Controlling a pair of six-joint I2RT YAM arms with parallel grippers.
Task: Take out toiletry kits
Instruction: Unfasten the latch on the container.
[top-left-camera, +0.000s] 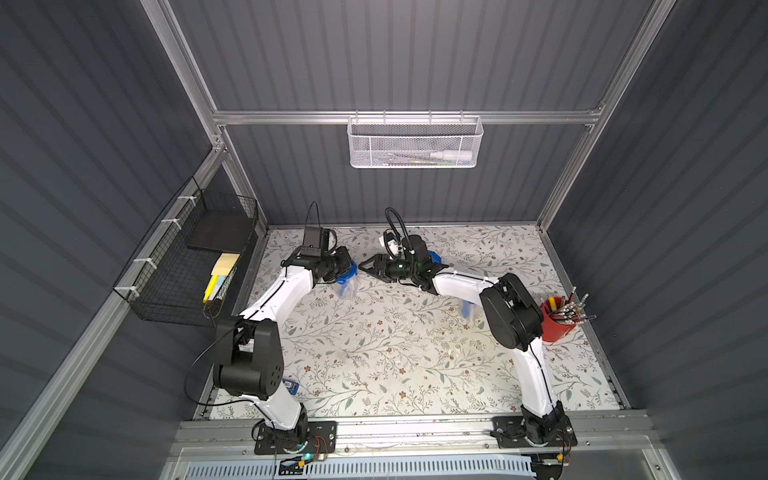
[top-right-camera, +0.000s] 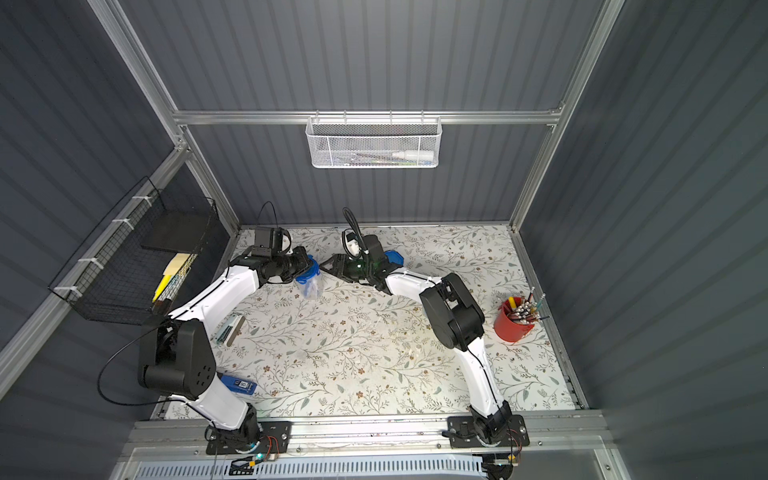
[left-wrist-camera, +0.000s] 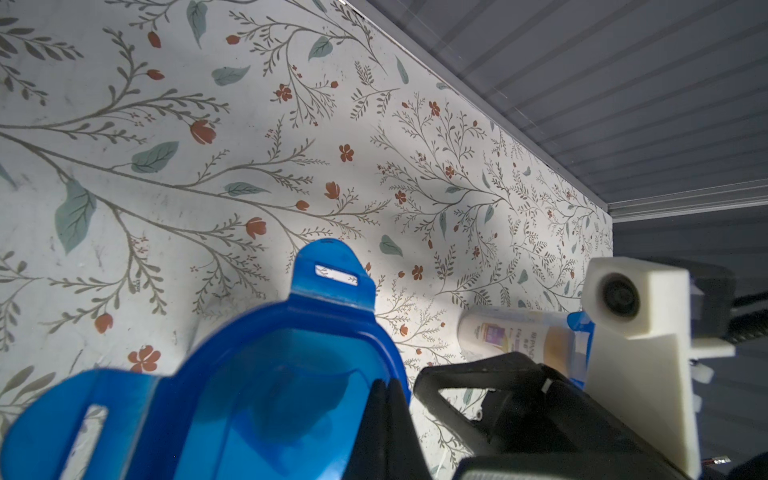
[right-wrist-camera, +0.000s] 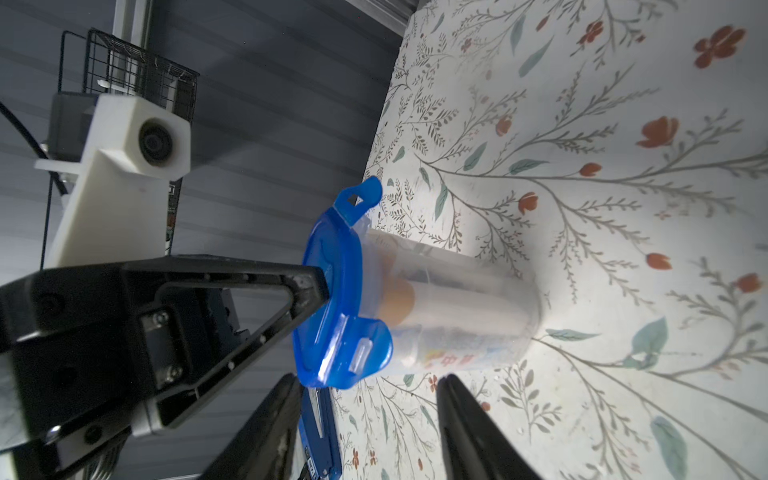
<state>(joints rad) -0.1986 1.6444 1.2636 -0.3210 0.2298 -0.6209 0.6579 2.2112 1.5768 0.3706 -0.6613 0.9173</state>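
Red print on tube (right-wrist-camera: 451, 358) is unreadable. Label on bottle (left-wrist-camera: 505, 338) in second jar (left-wrist-camera: 536, 336) is too blurred to read. Left gripper (left-wrist-camera: 386, 399) fully closed, tips against blue lid (right-wrist-camera: 332, 299); can't tell if pinching it. Right gripper (right-wrist-camera: 370, 415) jaws apart, empty, just beside clear jar (right-wrist-camera: 478, 291). Toiletry kit (right-wrist-camera: 399, 299) sits inside that upright jar on floral table (top-left-camera: 395, 353).

Toward the back of the floral-print tabletop (top-left-camera: 395, 353) stands a clear plastic jar with a blue clip lid (top-left-camera: 347, 284), with a white tan-capped bottle (right-wrist-camera: 399, 299) inside it. To its right is a second such jar (top-right-camera: 394, 258), and a red cup of pens (top-left-camera: 555, 322) stands at the right edge.
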